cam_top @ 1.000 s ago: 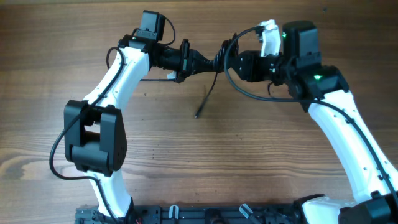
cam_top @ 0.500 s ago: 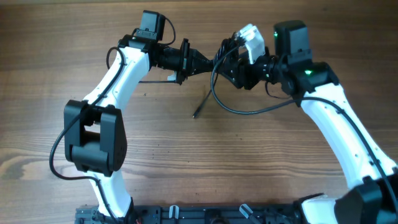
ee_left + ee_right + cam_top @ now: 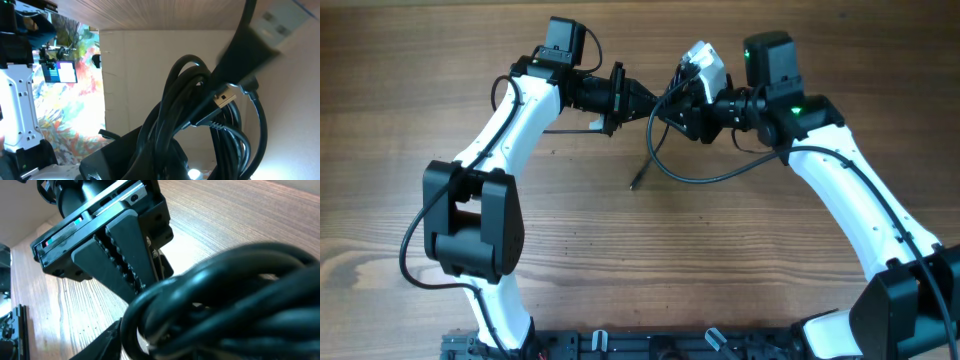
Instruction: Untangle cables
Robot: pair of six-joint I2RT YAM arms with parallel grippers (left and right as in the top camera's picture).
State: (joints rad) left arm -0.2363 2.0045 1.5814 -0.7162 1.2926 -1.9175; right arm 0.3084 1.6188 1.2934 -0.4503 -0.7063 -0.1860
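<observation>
Where left end effector [image 3: 654, 104] grips, cables [image 3: 240, 290] bunch — looping below.

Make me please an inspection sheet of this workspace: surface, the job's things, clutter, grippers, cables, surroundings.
Surface: wooden table, bare wood grain.
Job's things: cables, a black bundle held by the left gripper above the table; one loop hangs out toward the right arm, and one plug end points down to the wood.
Clutter: nothing seen.
Grippers: left gripper shut on the bundle; right gripper still closing on it, tip to tip.
Cables: thick arm wire loops beside the left arm, apart from the bundle.
Surroundings: black rail at the near edge.
</observation>
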